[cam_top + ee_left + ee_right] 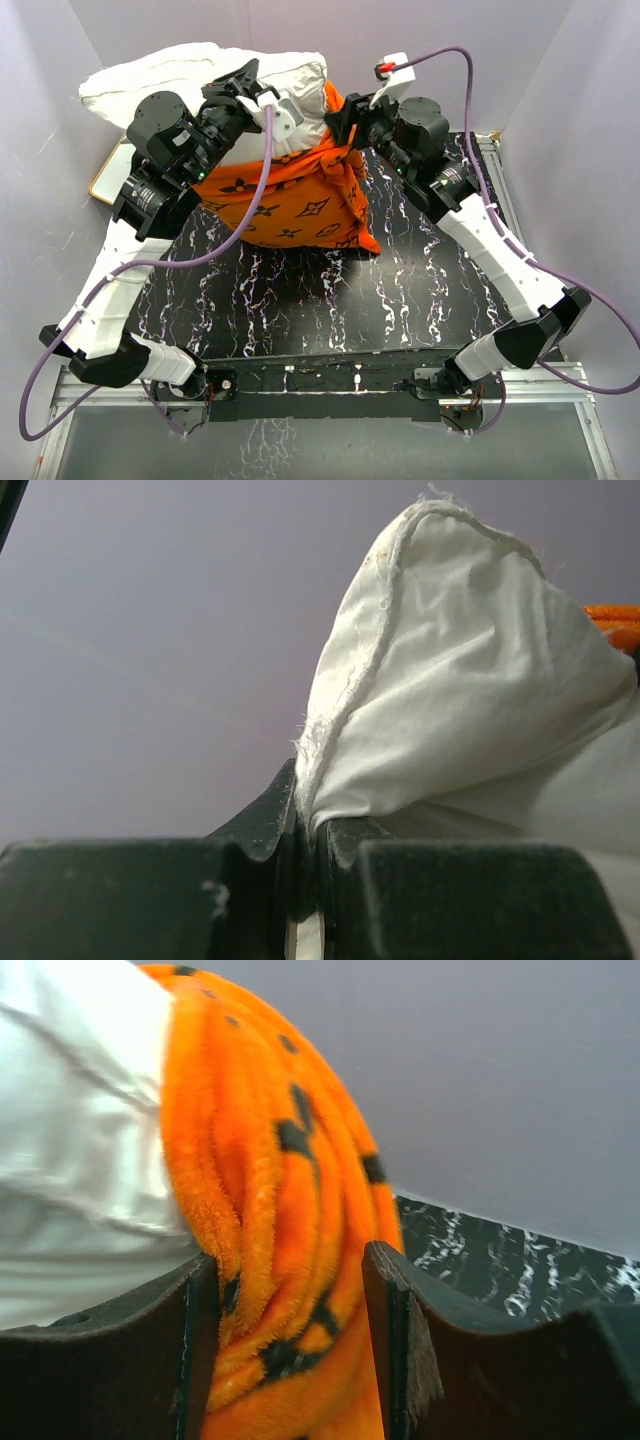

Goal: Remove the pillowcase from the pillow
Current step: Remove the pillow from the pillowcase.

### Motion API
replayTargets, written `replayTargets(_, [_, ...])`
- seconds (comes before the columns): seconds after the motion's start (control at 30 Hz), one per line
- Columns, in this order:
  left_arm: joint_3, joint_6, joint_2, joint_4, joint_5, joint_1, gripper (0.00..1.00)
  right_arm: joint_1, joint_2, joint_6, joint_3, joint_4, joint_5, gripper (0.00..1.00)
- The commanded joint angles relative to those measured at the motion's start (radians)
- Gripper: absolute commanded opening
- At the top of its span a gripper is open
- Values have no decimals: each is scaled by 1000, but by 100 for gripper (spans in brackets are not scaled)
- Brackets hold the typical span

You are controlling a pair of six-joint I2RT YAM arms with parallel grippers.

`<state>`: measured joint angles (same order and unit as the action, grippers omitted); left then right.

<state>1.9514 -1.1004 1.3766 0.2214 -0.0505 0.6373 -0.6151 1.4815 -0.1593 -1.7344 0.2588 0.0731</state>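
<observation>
My left gripper [305,830] pinches the pillow [470,680] corner tight, my right gripper [290,1260] is half open around a pillowcase [270,1190] fold. Mid-peel, I reckon: next, grasp the pillow corner with my right gripper too.

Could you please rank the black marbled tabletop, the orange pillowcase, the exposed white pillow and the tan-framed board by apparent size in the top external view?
1. The black marbled tabletop.
2. The orange pillowcase and the exposed pillow: too close to rank, each partly hidden.
3. The tan-framed board, mostly hidden.

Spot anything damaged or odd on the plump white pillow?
The plump white fabric pillow has a frayed seam, with loose threads sticking out just above where the left claw pinches it.
</observation>
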Motion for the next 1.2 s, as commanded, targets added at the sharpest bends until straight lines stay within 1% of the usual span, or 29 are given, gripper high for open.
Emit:
replayTargets(0.0, [90, -38, -82, -211, 10, -1, 0, 122, -37, -5, 99, -27, 60, 54])
replayTargets(0.2, [107, -59, -86, -228, 15, -1, 0, 193, -7, -29, 244, -42, 20, 50])
replayTargets(0.4, [152, -73, -85, -242, 9, -1, 0, 314, 60, -109, 465, -72, -42, 46])
replayTargets(0.5, [179, -78, -80, -246, 6, -1, 0, 353, 103, -129, 555, -85, -69, 46])
replayTargets(0.6, [198, -79, -74, -248, -1, -1, 0, 365, 142, -137, 602, -86, -73, 46])
replayTargets(0.7, [205, -79, -71, -255, 0, 0, 0, 369, 169, -140, 608, -76, -70, 47])
replayTargets(0.73, [211, -79, -69, -255, -1, -1, 0, 371, 173, -141, 597, -66, -73, 49])
replayTargets(0.77, [218, -75, -65, -252, -3, -1, 0, 373, 168, -139, 565, -45, -88, 54])
replayTargets(0.83, [237, -59, -56, -227, -5, 0, 0, 373, 118, -123, 500, -18, -135, 60])
replayTargets(0.93, [209, -26, -59, -199, 7, -1, 0, 369, -9, -70, 409, -105, -248, 72])
replayTargets(1.0, [173, 2, -65, -181, 17, -1, 0, 366, -76, -35, 318, -156, -324, 81])
replayTargets(1.03, [159, 20, -66, -169, 21, -1, 0, 366, -89, -17, 253, -161, -376, 84])
replayTargets(1.1, [136, 71, -64, -143, 37, -1, 0, 365, -87, 11, 117, -143, -539, 89])
replayTargets(1.17, [128, 118, -56, -112, 51, -1, 0, 354, -82, 21, 29, -158, -681, 94])
